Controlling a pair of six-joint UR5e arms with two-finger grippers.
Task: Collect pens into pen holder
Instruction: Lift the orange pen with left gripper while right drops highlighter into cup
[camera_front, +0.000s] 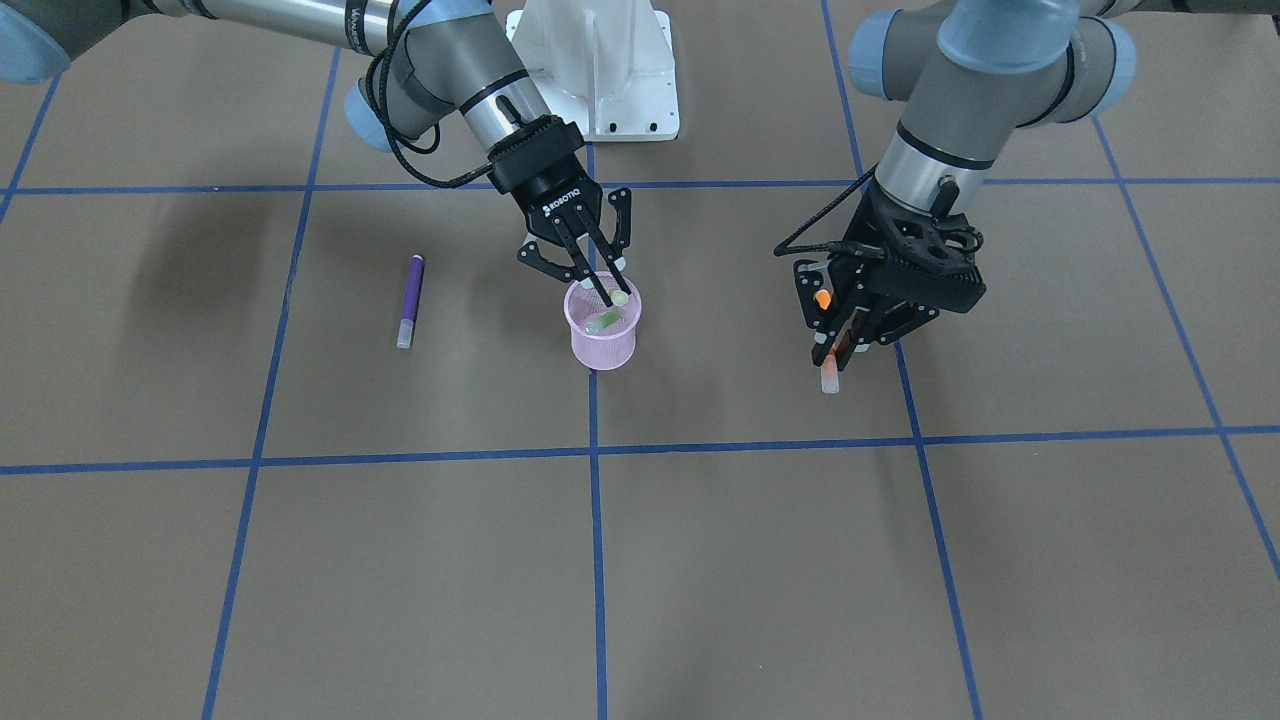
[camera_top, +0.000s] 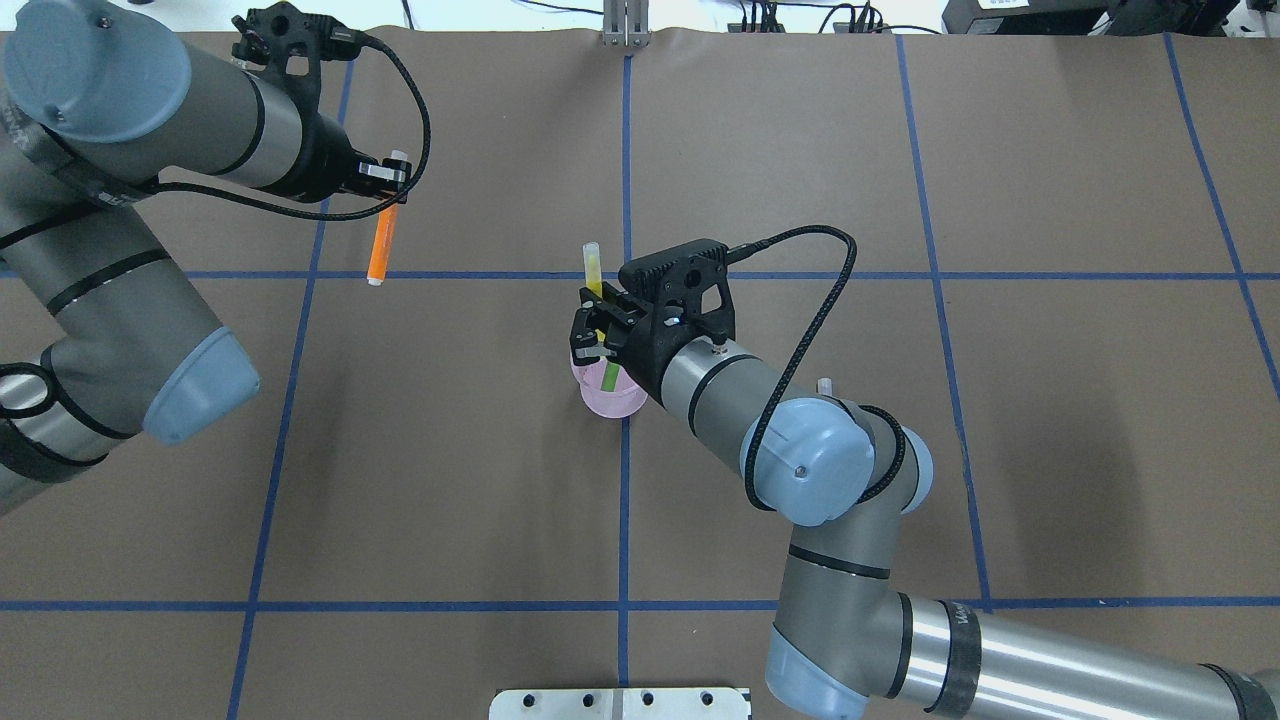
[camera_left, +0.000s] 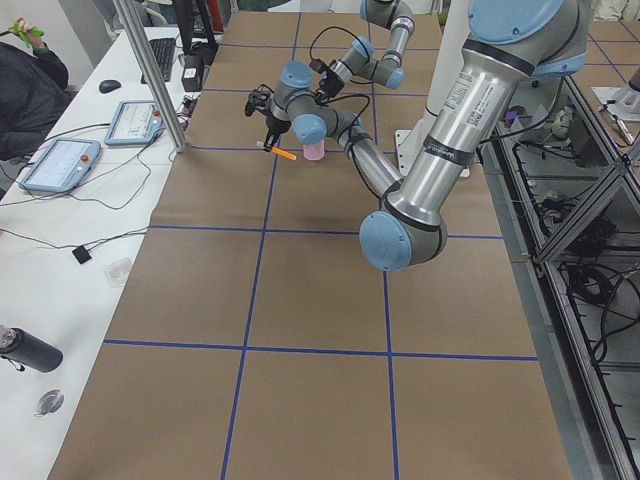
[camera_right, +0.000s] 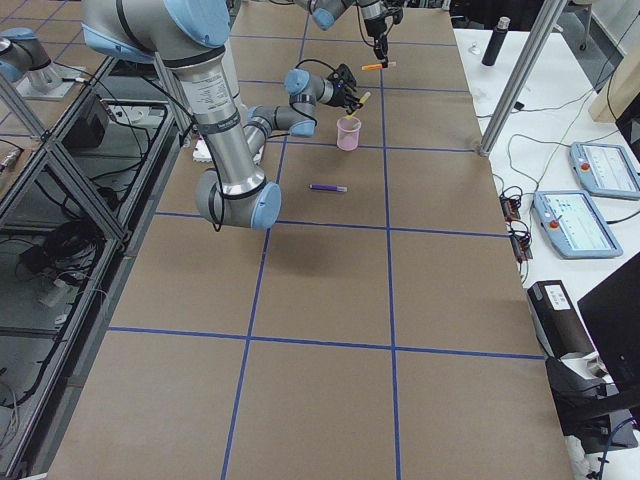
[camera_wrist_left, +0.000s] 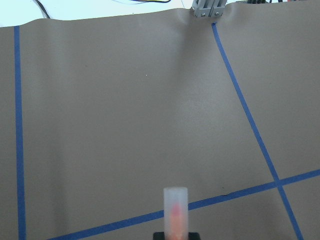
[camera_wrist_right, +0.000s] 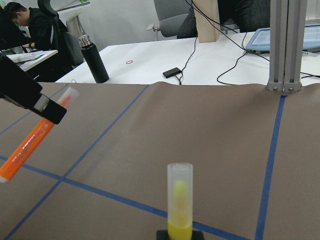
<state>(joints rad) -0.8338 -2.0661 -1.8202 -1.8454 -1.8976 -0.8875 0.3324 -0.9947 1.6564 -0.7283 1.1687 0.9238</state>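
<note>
Centre frame, right pincer (camera_top: 598, 338) grips yellow pen (camera_top: 593, 268) over pink pen holder (camera_top: 610, 402); upper left, left pincer (camera_top: 392, 182) clamps orange pen (camera_top: 380, 248).

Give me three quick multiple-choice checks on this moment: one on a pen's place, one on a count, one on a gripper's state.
1. Where is the purple pen?
A. In the holder
B. Lying on the table
C. In a gripper

2. How many pens are held off the table?
A. None
B. One
C. Two

3. The left gripper is:
A. Open and empty
B. Shut on the orange pen
C. Shut on the purple pen

Key:
1 B: it lies flat on the table, apart from the holder.
2 C: the right gripper holds the yellow pen and the left gripper holds the orange one.
3 B: the overhead view shows the orange pen hanging from it, clear of the table.
</note>
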